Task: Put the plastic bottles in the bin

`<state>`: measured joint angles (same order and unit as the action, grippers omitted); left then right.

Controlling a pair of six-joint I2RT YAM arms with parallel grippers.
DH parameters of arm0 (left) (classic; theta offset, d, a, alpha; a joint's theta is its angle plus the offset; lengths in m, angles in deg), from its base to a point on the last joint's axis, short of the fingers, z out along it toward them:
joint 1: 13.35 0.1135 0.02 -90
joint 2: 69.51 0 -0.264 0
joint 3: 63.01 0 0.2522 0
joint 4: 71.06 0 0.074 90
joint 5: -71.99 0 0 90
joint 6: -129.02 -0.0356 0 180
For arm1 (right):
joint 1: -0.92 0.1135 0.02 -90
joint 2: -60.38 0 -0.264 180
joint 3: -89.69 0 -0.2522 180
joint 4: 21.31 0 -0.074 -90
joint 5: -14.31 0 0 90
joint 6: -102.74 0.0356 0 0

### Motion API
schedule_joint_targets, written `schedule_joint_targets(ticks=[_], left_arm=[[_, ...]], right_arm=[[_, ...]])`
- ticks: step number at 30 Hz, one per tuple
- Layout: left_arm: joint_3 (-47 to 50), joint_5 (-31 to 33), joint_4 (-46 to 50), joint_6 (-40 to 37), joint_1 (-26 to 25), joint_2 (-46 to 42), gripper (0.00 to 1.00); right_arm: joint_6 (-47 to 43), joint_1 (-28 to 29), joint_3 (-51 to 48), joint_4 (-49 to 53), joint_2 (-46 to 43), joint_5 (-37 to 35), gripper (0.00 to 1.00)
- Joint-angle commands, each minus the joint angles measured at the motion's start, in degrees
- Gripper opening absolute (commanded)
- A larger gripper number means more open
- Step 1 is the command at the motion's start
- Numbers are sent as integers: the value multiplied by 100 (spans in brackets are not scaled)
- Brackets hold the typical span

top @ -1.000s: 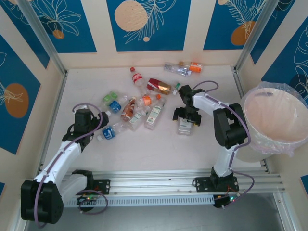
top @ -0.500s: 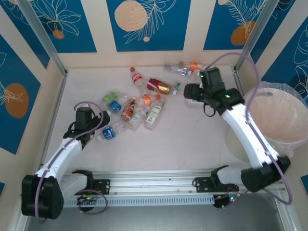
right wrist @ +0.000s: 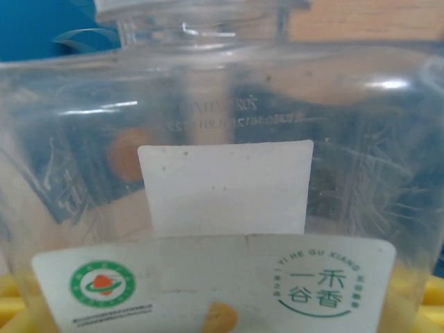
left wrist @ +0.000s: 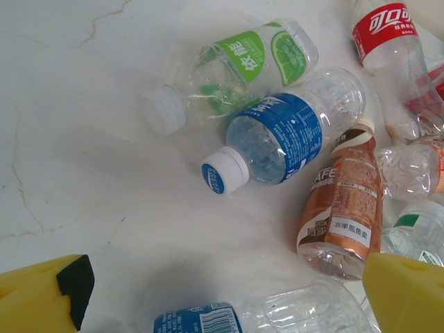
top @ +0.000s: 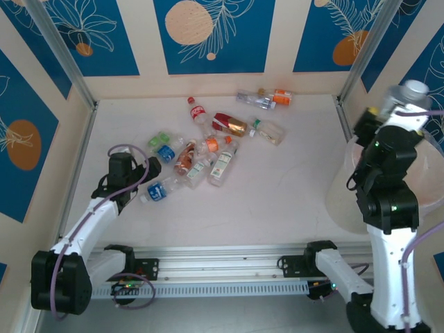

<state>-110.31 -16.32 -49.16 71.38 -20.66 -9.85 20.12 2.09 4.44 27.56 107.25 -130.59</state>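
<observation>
- The bin [top: 341, 198] is mostly hidden behind the right arm [top: 388, 187] — a strip of its wall is seen.
- The held bottle [right wrist: 222, 173] is cut off on all sides in the right wrist view; the right fingers [right wrist: 8, 309] are reduced to yellow slivers.
- A blue-label bottle [left wrist: 263, 316] is cropped by the left wrist view's lower edge — a red-label bottle [left wrist: 388, 48] by its top.
</observation>
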Motion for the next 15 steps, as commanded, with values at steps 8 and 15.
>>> schedule_joint_targets(ticks=[8,15], left_arm=[[-366,0,56,9,-32,-46,100],[-468,-63,82,61,-27,23,100]], right_arm=[[1597,-2153,-33,1775,681,1747,67],[1784,-2217,-571,2166,905,1939,70]])
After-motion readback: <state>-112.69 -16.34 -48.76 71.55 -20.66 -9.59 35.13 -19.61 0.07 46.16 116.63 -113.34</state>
